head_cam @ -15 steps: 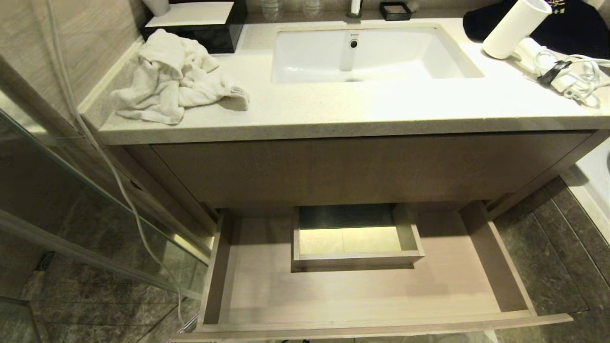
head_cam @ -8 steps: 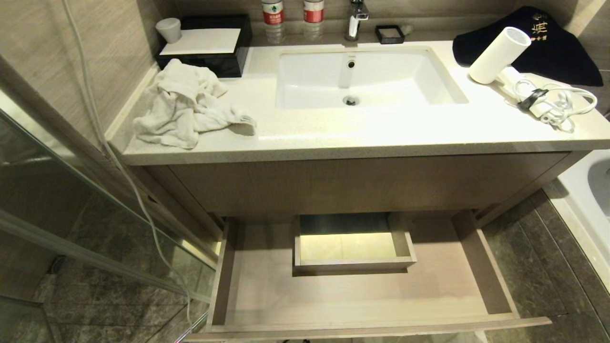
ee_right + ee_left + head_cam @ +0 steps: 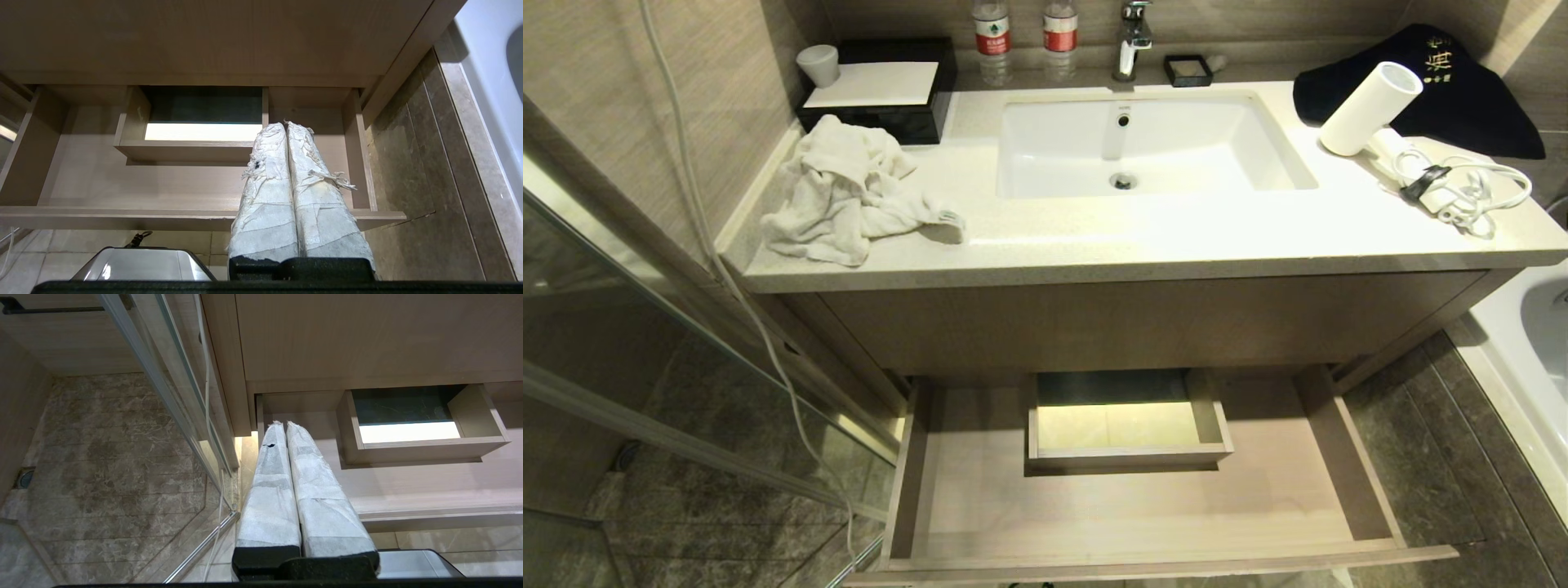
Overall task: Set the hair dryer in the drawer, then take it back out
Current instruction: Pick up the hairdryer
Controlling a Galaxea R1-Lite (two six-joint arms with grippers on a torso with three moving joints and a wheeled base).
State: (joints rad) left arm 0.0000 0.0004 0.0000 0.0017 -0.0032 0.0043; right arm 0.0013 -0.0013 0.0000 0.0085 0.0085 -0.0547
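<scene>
- Left wrist view shows the left tool (image 3: 286, 424) with its two wrapped fingers pressed together, closed on nothing, hanging low in front of the open drawer (image 3: 408, 498).
- Right wrist view shows the right tool (image 3: 286, 123) the same way: fingers together, empty, low by the drawer's front edge.
- Neither tool shows in the head view, and neither is near the hair dryer.
- The head view has changed in the last second. It has pulled up and back, so more of the back wall shows now: the tap (image 3: 1131, 37) and the two bottles (image 3: 1025, 37) have come further into sight. The whole picture moved together, so the camera moved, not the things.
- The hair dryer (image 3: 1368, 106) lies on the counter (image 3: 1176, 237) at the far right, beside the sink (image 3: 1135, 139), partly on a dark cloth (image 3: 1462, 106). Its coiled cord (image 3: 1470, 192) lies next to it.
- The drawer is pulled out wide below, with nothing in it.
- I think the robot is getting tall enough to reach the counter. The grab has not begun, but the drawer is already open.
</scene>
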